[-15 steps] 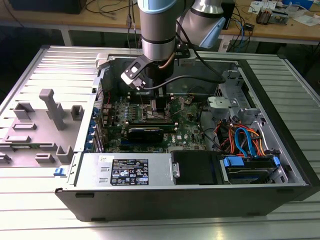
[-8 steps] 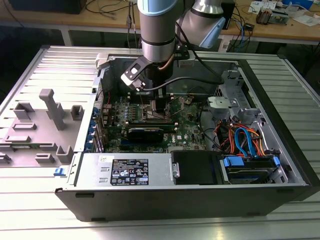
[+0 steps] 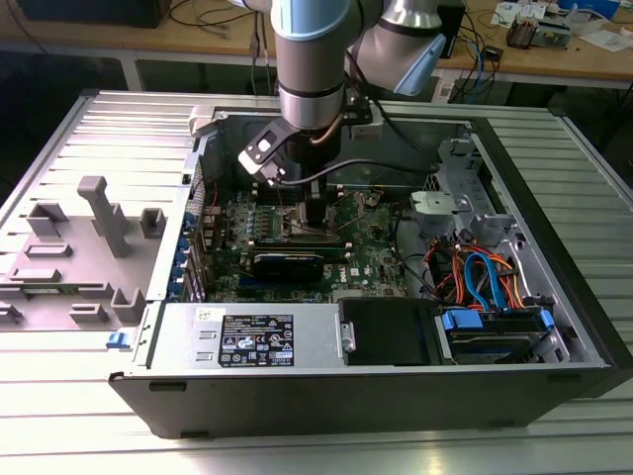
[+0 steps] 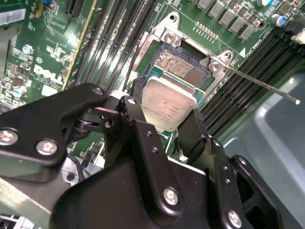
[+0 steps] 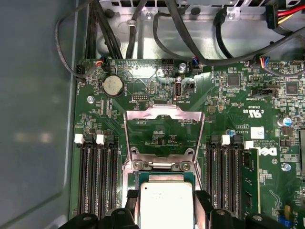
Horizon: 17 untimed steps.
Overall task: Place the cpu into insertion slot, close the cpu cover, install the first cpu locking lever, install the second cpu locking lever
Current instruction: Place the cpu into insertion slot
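Note:
My gripper (image 4: 162,121) is shut on the cpu (image 4: 169,107), a flat silver-grey square held by two opposite edges between black fingers (image 4: 133,114). The chip hangs tilted just above the insertion slot (image 4: 186,67), whose field of gold pins lies open beyond it. In the first wrist view the cpu (image 5: 166,202) covers most of the socket, and the cpu cover (image 5: 164,113) stands swung open behind it as a silver frame. A thin locking lever (image 4: 262,83) sticks out to one side, unlatched. In the exterior view the gripper (image 3: 315,206) reaches down into the open computer case over the green motherboard (image 3: 376,262).
Black memory slots (image 5: 95,176) flank the socket on both sides (image 5: 224,176). Black cables (image 5: 190,28) run along the case wall behind the board. A black card (image 3: 287,265), drive cables (image 3: 475,272) and a power supply (image 3: 247,336) fill the case; a grey fixture (image 3: 89,247) lies at the exterior view's left.

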{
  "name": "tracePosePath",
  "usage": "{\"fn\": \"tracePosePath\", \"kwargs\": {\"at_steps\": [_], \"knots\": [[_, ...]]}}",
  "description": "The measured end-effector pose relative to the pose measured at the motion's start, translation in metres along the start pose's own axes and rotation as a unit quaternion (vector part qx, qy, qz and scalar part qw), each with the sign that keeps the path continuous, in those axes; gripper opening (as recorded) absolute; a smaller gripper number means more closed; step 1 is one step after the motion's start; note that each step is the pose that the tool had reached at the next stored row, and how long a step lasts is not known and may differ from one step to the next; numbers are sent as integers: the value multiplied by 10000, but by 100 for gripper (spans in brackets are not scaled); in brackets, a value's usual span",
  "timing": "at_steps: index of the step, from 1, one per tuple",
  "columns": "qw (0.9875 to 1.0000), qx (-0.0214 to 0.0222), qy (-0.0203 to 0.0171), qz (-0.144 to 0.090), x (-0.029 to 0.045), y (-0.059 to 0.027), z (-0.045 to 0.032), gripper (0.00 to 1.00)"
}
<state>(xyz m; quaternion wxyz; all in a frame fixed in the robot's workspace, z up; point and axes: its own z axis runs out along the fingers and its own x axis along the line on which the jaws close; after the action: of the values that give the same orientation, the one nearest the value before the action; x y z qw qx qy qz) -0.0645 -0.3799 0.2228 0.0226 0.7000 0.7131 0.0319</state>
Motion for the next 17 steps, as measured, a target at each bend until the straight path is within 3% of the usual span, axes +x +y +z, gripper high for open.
{"fn": "tracePosePath", "kwargs": {"at_steps": [8, 11, 17], "knots": [[10000, -1, 0, 0, 4, -74, 101, 54], [10000, -60, -1, -2, 7, -80, 119, 54], [10000, -69, -6, 61, 12, -102, 162, 54]]}}
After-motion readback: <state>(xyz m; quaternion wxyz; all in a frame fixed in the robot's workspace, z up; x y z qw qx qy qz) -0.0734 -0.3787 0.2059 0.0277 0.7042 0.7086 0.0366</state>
